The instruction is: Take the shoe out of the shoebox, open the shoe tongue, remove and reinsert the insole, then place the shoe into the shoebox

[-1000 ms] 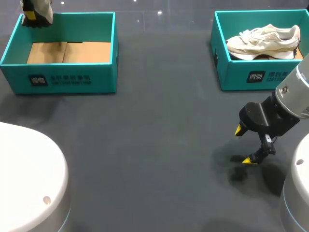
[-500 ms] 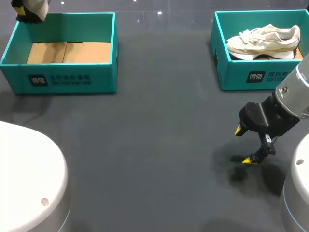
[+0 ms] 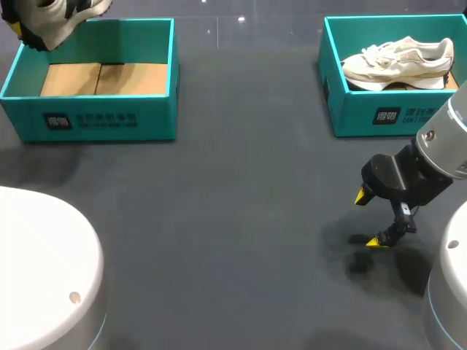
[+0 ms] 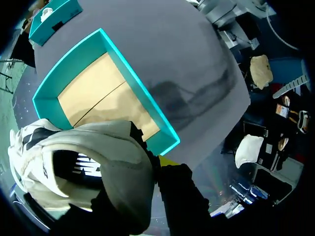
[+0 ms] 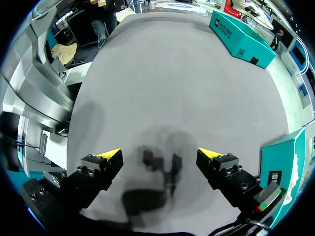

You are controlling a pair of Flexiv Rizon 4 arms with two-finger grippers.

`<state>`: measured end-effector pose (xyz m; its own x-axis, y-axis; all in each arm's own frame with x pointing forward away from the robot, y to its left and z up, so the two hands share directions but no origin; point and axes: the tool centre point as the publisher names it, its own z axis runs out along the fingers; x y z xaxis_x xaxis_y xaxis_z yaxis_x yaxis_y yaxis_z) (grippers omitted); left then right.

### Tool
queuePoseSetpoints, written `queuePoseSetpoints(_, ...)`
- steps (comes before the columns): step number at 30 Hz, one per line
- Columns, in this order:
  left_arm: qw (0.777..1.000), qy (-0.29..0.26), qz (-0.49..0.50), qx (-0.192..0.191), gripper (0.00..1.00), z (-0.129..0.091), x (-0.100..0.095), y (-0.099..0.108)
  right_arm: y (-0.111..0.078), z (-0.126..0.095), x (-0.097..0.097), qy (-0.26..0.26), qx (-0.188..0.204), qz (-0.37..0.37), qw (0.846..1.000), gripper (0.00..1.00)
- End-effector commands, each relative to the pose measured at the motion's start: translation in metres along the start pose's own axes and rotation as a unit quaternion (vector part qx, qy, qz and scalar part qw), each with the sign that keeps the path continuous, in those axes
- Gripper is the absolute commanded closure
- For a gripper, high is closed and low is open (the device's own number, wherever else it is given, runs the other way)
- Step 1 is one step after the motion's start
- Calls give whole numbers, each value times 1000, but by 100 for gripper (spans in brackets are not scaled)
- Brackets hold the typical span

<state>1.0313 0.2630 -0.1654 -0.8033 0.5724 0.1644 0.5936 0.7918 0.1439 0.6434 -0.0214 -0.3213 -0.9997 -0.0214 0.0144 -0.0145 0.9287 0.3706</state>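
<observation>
Aloft, left jaws clamp a cream shoe [image 4: 98, 142] — black logo — while right jaws gape empty.

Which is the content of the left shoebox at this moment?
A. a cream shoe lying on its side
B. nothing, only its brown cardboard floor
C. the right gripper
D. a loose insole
B: the head view shows the left shoebox with only its bare cardboard floor; the shoe hangs in the air at its far left corner.
</observation>
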Motion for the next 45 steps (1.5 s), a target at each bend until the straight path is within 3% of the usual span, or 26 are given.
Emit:
queuePoseSetpoints(1,1000,-20,1,-23,100,-1,10,-7,0,0,2,-2,1,0,1000,0)
queuePoseSetpoints(9,1000,-20,1,-23,100,-1,10,-7,0,0,2,-2,1,0,1000,0)
queuePoseSetpoints(11,998,-21,54,-31,100,0,7,-5,0,0,2,-2,1,0,1000,0)
queuePoseSetpoints(13,991,-34,130,-5,100,2,8,1,0,0,2,-2,1,0,1000,0)
queuePoseSetpoints(19,953,-25,294,-66,100,11,13,12,0,0,2,-2,1,0,1000,0)
queuePoseSetpoints(22,924,-40,372,-80,100,18,15,20,0,0,2,-2,1,0,1000,0)
queuePoseSetpoints(35,914,-50,393,-92,100,21,11,23,0,0,2,-2,1,0,1000,0)
queuePoseSetpoints(41,894,-64,440,-53,100,32,0,43,0,0,2,-2,1,0,1000,0)
queuePoseSetpoints(45,889,-60,450,-61,100,39,-5,51,0,0,2,-2,1,0,1000,0)
